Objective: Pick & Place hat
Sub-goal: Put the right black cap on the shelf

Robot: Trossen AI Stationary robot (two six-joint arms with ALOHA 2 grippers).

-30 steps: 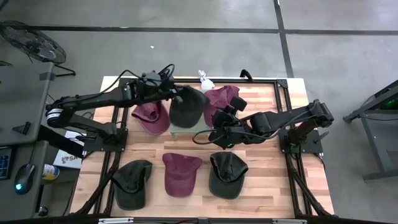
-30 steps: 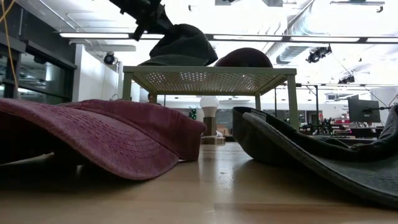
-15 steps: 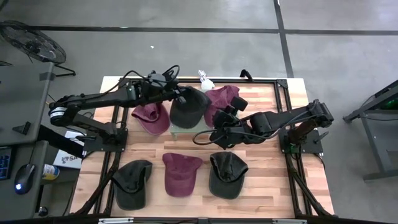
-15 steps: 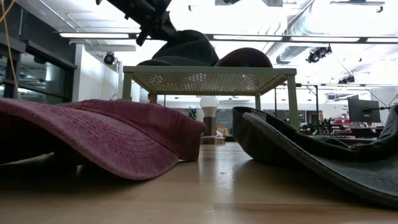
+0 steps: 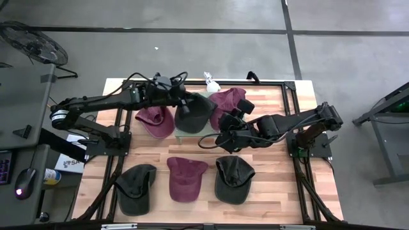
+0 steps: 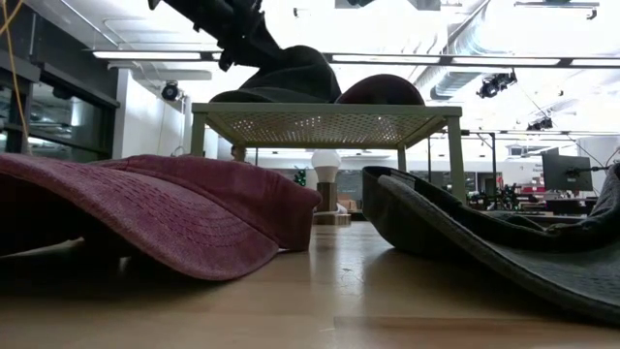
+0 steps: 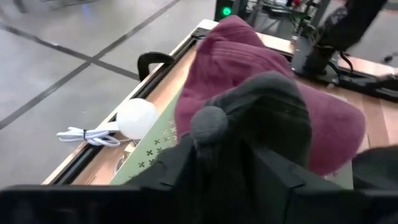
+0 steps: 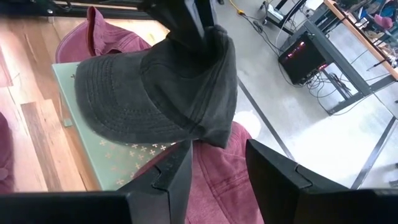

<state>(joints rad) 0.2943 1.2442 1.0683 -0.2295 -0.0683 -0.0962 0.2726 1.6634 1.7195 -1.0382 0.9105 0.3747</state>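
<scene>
No readable writing on caps [image 5: 193, 110].

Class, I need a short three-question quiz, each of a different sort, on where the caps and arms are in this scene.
1. True or false: the dark cap lies on the raised perforated stand.
2. How many caps lie in the table's front row? A two, B three, C five.
3. Fill in: the cap beside the dark one on the stand is ____.

Key
1. True; the left end effector is at its crown.
2. B: a dark cap, a maroon cap and another dark cap.
3. Maroon.
</scene>
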